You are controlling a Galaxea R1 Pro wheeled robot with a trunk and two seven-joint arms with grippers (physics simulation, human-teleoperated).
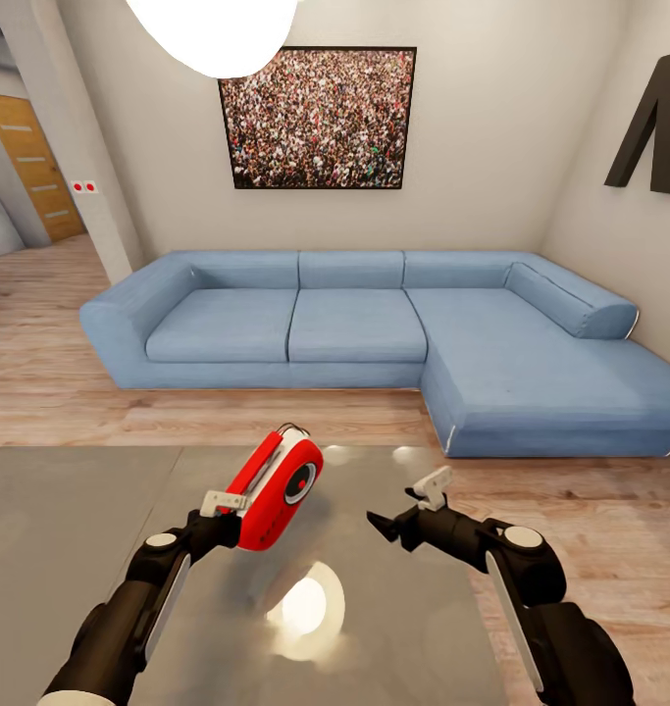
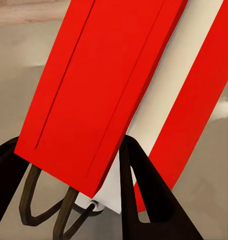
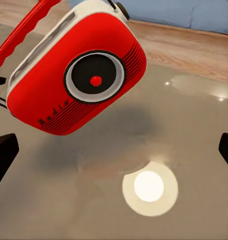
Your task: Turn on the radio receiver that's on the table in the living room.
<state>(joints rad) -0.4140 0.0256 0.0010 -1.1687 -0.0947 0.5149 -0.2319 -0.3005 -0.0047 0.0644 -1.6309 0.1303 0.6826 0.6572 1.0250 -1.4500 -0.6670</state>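
Note:
The radio receiver (image 1: pixel 276 490) is red with white sides and a red top handle. It hangs tilted just above the table (image 1: pixel 70 529), a low piece with a glossy grey top. My left gripper (image 1: pixel 238 510) is shut on the radio's handle, and its dark fingers (image 2: pixel 144 200) clamp the red bar. The right wrist view faces the radio's front (image 3: pixel 78 80), whose round grey dial has a red centre. My right gripper (image 1: pixel 405 502) stands open to the radio's right, a short gap away, with nothing between its fingers (image 3: pixel 3 155).
A blue L-shaped sofa (image 1: pixel 374 333) lies beyond the table across a strip of wood floor. A crowd picture (image 1: pixel 320 118) and a dark letter N (image 1: pixel 658 127) hang on the beige walls. A lamp's bright reflection (image 1: pixel 305 608) shows on the table top. A wooden door (image 1: pixel 25 167) is at far left.

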